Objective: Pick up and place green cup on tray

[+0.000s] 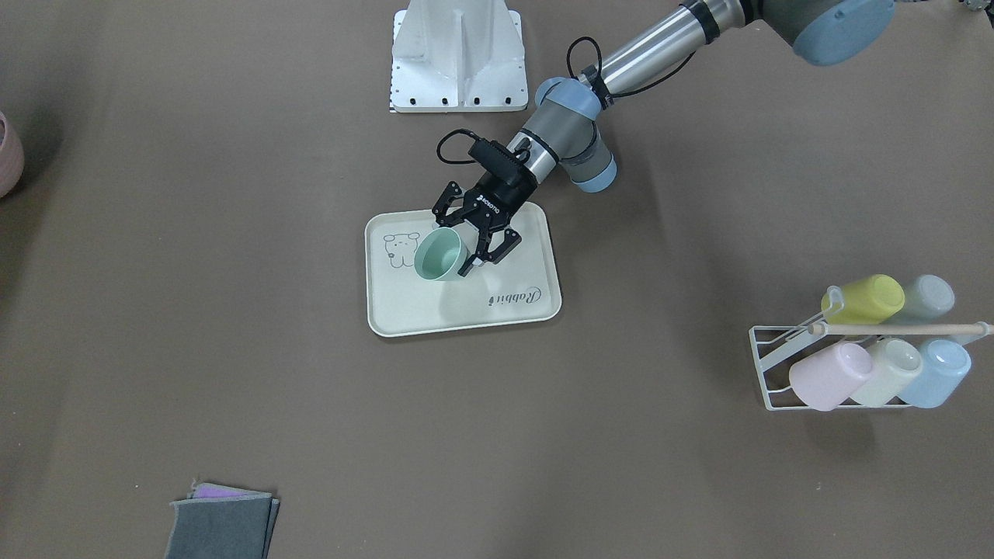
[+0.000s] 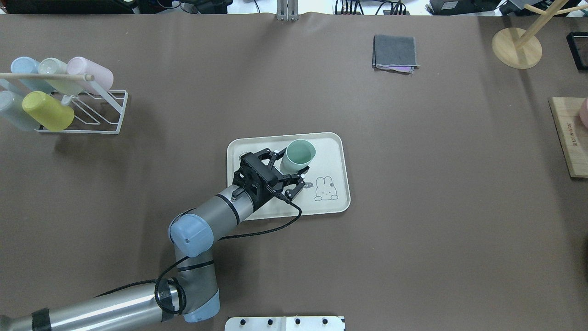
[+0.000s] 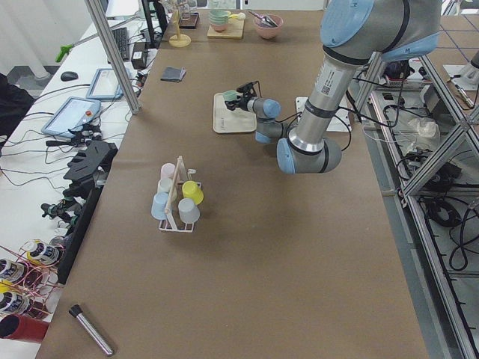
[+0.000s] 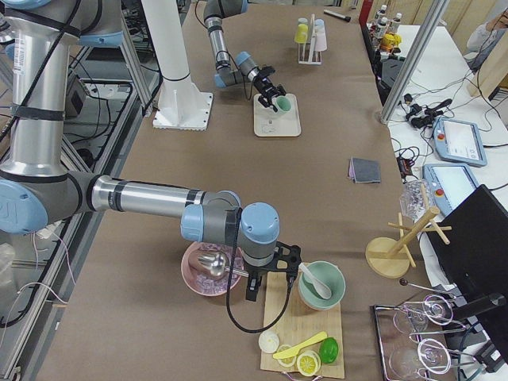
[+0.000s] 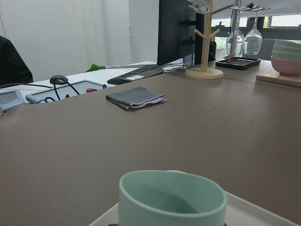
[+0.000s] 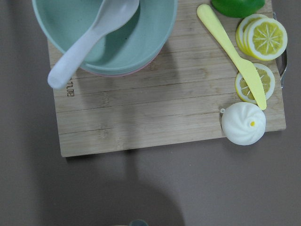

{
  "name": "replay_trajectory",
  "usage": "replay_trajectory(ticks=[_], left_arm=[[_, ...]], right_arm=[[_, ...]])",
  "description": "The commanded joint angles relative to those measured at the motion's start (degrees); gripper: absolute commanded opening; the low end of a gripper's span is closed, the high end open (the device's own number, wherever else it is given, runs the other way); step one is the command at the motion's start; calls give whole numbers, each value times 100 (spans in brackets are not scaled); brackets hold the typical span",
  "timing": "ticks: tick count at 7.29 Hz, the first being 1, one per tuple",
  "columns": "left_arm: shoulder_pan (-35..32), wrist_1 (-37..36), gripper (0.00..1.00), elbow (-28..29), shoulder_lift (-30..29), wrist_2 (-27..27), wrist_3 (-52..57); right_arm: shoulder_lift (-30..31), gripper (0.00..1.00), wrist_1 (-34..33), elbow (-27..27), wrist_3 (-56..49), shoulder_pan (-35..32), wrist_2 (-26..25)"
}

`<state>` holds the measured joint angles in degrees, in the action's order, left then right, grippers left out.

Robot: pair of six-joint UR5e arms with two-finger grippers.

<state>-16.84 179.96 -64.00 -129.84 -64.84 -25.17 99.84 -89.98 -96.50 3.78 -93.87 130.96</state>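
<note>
My left claw (image 2: 292, 165) reaches low over the flat, cream-white rectangular tray (image 2: 331, 154) with rounded corners and a raised rim. Its black jaws are spread to about cup width on either side of the smooth, matte mint-green plastic tumbler (image 2: 299, 154). I cannot tell whether the pads actually press on it. The green tumbler is upright, mouth up, over the tray's middle, beside the small line-drawn cartoon animal (image 2: 325, 189). The tray lies on the dull brown table covering (image 2: 413, 220). My right claw (image 4: 266, 279) hangs above a pale, grainy wooden cutting board (image 6: 155, 117); its jaws are fully open.
</note>
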Motion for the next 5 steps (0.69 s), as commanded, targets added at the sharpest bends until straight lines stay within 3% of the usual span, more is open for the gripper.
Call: replay_trajectory(ticks=[1, 3, 4, 5], left_arm=[[6, 117, 60, -16, 11, -20, -32], [23, 188, 74, -34, 46, -90, -32], [23, 206, 98, -34, 47, -90, -23], [23, 241, 98, -34, 55, -90, 3]], right_arm=[[0, 100, -2, 0, 0, 0, 0], [0, 100, -2, 0, 0, 0, 0], [0, 100, -2, 0, 0, 0, 0], [0, 100, -2, 0, 0, 0, 0]])
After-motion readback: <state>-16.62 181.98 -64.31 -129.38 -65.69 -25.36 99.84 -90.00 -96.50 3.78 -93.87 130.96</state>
